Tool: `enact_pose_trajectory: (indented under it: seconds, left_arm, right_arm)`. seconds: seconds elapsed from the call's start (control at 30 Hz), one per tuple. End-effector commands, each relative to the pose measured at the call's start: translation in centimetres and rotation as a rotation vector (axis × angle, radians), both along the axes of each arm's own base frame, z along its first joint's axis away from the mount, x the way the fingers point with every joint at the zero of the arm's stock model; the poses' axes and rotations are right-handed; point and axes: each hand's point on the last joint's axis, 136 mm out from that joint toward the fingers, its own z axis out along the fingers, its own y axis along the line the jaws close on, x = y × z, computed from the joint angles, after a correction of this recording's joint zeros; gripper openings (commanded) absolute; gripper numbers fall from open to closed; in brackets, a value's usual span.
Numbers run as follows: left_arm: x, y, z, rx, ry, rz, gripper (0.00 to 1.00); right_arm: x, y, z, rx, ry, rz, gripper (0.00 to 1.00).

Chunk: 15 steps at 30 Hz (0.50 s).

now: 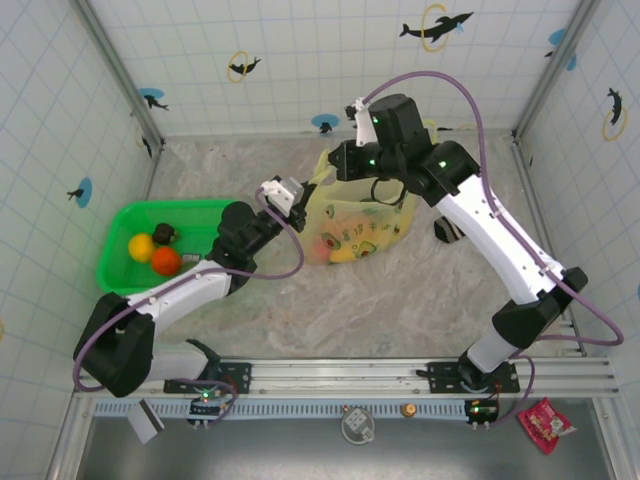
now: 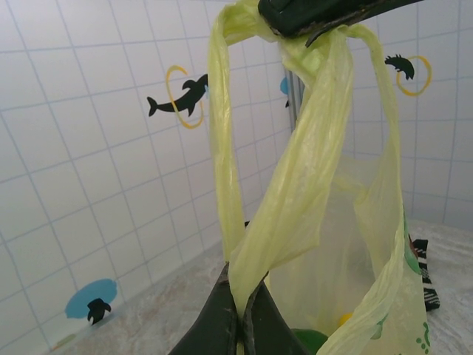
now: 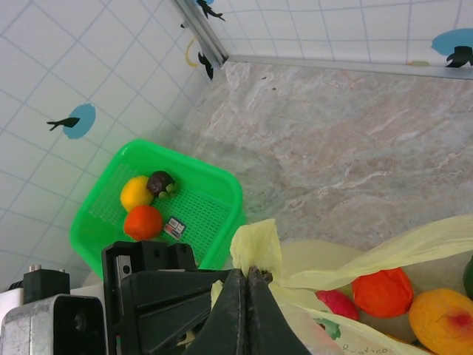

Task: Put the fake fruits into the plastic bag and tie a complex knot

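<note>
The pale yellow-green plastic bag (image 1: 365, 225) stands mid-table with several fake fruits inside: an orange-red one (image 3: 380, 291), a pink-red one (image 3: 336, 305) and a yellow-orange one (image 3: 443, 318). My left gripper (image 2: 242, 285) is shut on one twisted handle strip (image 2: 295, 192) at the bag's left side (image 1: 303, 203). My right gripper (image 3: 247, 272) is shut on a bunch of bag film, above the bag's top (image 1: 335, 168). Strips of film run up to it (image 2: 318, 15). No knot is visible.
A bright green mesh basket (image 1: 125, 215) at the left holds a yellow fruit (image 1: 141, 246), an orange fruit (image 1: 166, 260) and a dark brown one (image 1: 165, 234). A striped cloth (image 1: 447, 230) lies right of the bag. Tiled walls enclose the table.
</note>
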Motion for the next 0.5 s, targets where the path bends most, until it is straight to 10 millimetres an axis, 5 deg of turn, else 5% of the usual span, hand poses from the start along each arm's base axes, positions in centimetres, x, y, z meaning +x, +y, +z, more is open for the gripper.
enact_pose_trajectory:
  seconds: [0.0, 0.23, 0.47]
  left_arm:
    - [-1.0, 0.0, 0.8, -0.002, -0.038, -0.022, 0.14]
    - [-1.4, 0.7, -0.5, -0.024, 0.012, -0.001, 0.48]
    - [-2.1, 1.0, 1.7, -0.060, -0.042, -0.015, 0.76]
  right_arm:
    - [-0.5, -0.4, 1.8, -0.001, -0.040, 0.052, 0.00]
    - [-0.4, 0.5, 3.8, 0.004, -0.113, 0.110, 0.00]
    - [-0.5, 1.1, 4.0, -0.016, -0.131, 0.141, 0.00]
